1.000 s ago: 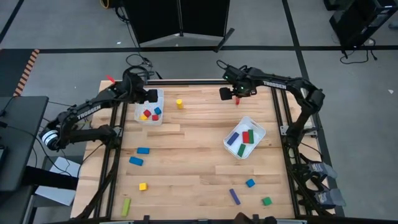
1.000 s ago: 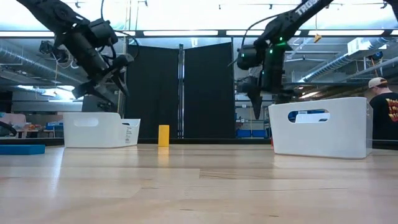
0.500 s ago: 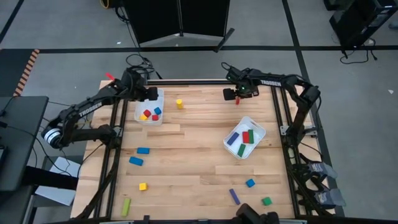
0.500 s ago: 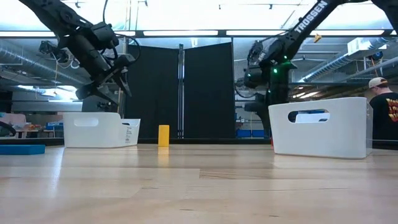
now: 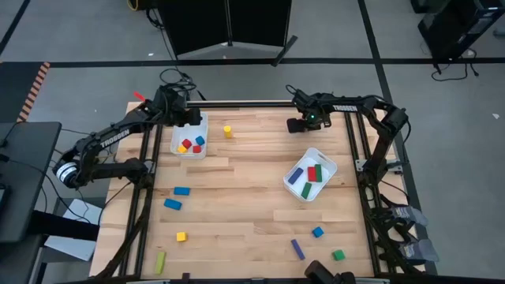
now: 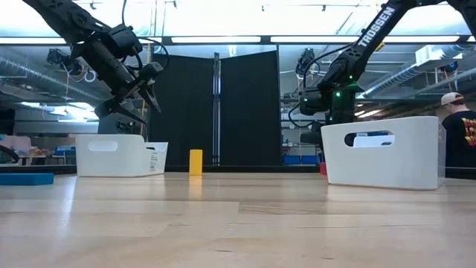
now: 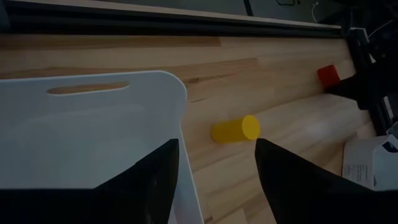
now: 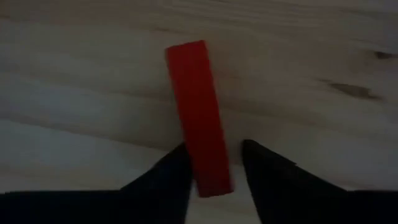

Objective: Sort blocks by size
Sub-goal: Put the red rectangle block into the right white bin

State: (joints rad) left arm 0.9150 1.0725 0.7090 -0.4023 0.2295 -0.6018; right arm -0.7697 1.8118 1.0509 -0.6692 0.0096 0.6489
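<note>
A red bar (image 8: 198, 112) lies flat on the wood near the table's far right; the low view shows only its end (image 6: 323, 169) beside the right white bin. My right gripper (image 8: 214, 171) points down over it, open, one finger on each long side of the bar's near end. My left gripper (image 5: 192, 120) hangs open above the far edge of the left white bin (image 5: 203, 128) with nothing between its fingers (image 7: 155, 180). A yellow cylinder (image 7: 235, 129) stands upright between the two arms. My right gripper comes from above with its fingers across the red bar, which lies flat on the table. A thin strip of wood shows between one finger (image 8: 264, 177) and the bar's side. Whether the other finger (image 8: 168, 180) touches the bar, I cannot tell.
The left bin holds red, yellow and blue cubes. The right bin (image 5: 331, 166) holds blue, red and green bars. Loose blocks lie nearer: blue ones (image 5: 181, 190), a yellow cube (image 5: 181, 236), a purple bar (image 5: 297, 249), a green cube (image 5: 338, 255). A person stands beyond the table at the right.
My right gripper has come down toward the table onto the red bar, drifting slightly toward the right edge; in the low view it has sunk behind the right bin. The red bar has stayed where it was.
</note>
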